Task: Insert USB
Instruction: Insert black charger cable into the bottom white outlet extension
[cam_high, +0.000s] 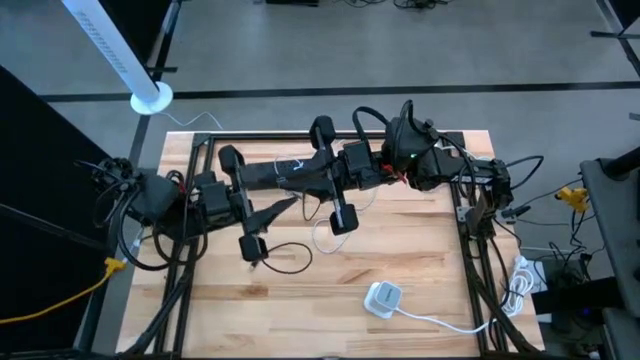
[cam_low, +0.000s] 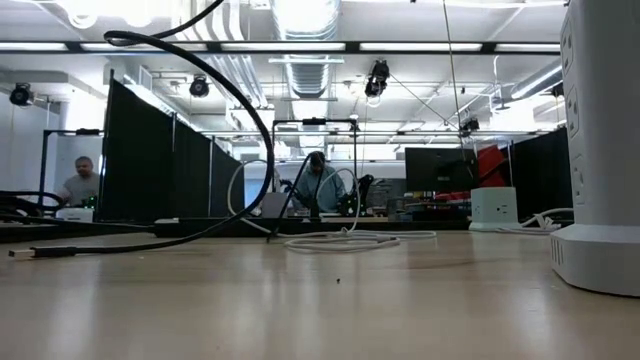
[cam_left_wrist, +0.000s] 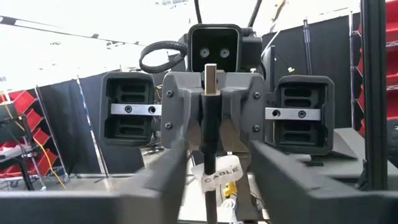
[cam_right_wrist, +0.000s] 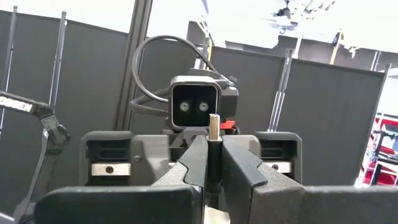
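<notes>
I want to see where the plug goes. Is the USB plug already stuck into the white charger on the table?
No. The white charger sits alone near the table's front edge, while the USB plug is held up between the two arms.

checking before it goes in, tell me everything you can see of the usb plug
The USB plug stands upright. Its short silvery metal tip points up, above a slim black body that looks like plastic. The right gripper has its jaws shut on the black body from both sides, so only the tip shows above them. Below the body, a white tag printed CABLE hangs on the lead. The plug is held in the air and is not yet in any socket.
</notes>
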